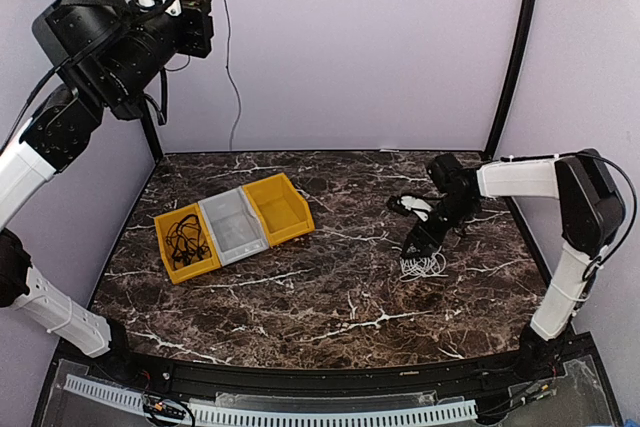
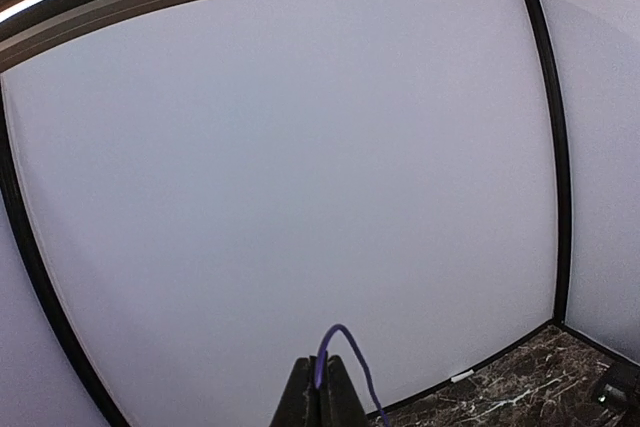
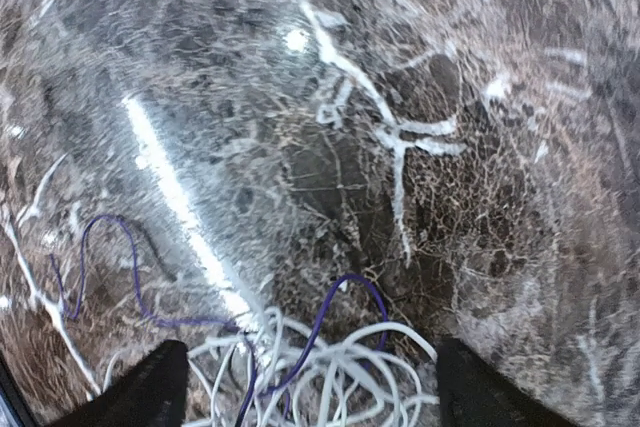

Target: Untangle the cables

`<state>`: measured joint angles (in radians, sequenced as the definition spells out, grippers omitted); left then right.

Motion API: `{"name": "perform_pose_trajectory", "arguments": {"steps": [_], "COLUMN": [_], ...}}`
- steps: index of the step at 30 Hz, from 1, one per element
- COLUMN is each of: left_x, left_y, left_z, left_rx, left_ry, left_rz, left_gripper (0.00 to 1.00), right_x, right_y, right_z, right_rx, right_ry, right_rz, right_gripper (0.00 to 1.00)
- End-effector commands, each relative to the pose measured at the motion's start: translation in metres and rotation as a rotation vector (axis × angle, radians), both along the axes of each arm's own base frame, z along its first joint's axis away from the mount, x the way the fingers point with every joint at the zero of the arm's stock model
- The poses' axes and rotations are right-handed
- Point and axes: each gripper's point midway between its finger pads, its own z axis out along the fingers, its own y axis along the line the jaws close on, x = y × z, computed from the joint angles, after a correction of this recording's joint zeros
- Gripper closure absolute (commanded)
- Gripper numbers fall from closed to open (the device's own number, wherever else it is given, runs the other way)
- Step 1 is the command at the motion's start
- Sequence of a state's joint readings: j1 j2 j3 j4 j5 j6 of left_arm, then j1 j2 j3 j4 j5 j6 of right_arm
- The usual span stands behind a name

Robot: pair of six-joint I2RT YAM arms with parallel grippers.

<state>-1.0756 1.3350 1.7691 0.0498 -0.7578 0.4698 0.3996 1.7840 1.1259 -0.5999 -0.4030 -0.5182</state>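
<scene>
A tangle of white cables (image 1: 422, 265) lies on the marble table at the right, with a thin purple cable (image 3: 345, 307) threaded through it. My right gripper (image 1: 418, 244) is low over this tangle. In the right wrist view it (image 3: 310, 387) is open, one finger on each side of the white cables (image 3: 350, 367). My left gripper (image 1: 203, 15) is raised high at the back left, shut on a thin dark cable (image 1: 233, 82) that hangs down the back wall. In the left wrist view the gripper (image 2: 322, 365) pinches the purple cable (image 2: 345, 342).
Three bins stand in a row at the left of the table (image 1: 340, 287): a yellow bin (image 1: 172, 269) holding black cables (image 1: 186, 238), a grey bin (image 1: 232, 227), and a yellow bin (image 1: 278, 209). Black frame posts stand at the back corners.
</scene>
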Motion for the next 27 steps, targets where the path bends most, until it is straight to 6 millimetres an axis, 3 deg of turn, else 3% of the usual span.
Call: {"name": "perform_pose_trajectory", "arguments": {"steps": [1,6,13,14,15,16,21,24,27], "left_x": [-0.003,0.003,0.037,0.044,0.052,0.059,0.081,0.087,0.089], "left_y": [0.026,0.023,0.027,0.021,0.028,0.018,0.009,0.008,0.008], "left_z": [0.004,-0.001,-0.027,-0.033,-0.038,-0.045,-0.07,-0.077,-0.071], "left_rx": [-0.014,0.0,-0.044,-0.072,-0.058,-0.07,-0.027,-0.016,-0.016], "left_ry": [0.008,0.013,0.11,0.137,0.168,0.2,0.288,0.308,0.297], "left_rz": [0.078,0.096,0.123,0.09,0.1,0.054,0.006,0.007,0.005], "left_gripper": [1.0,1.0,1.0,1.0,1.0,1.0,1.0,1.0,1.0], "right_x": [0.008,0.015,0.018,0.016,0.015,0.012,-0.006,-0.019,-0.032], "right_y": [0.004,0.008,0.001,0.001,0.001,0.001,0.003,0.003,0.006], "right_z": [0.064,0.11,0.14,0.141,0.141,0.14,0.117,0.102,0.09], "right_rx": [0.071,0.12,0.112,0.115,0.119,0.125,0.16,0.179,0.223], "right_ry": [-0.135,-0.227,-0.325,-0.324,-0.323,-0.319,-0.285,-0.278,-0.261], "right_rz": [0.01,-0.009,-0.029,-0.026,-0.023,-0.019,0.019,0.051,0.069], "right_gripper": [0.02,0.01,0.01,0.01,0.01,0.01,0.01,0.01,0.02]}}
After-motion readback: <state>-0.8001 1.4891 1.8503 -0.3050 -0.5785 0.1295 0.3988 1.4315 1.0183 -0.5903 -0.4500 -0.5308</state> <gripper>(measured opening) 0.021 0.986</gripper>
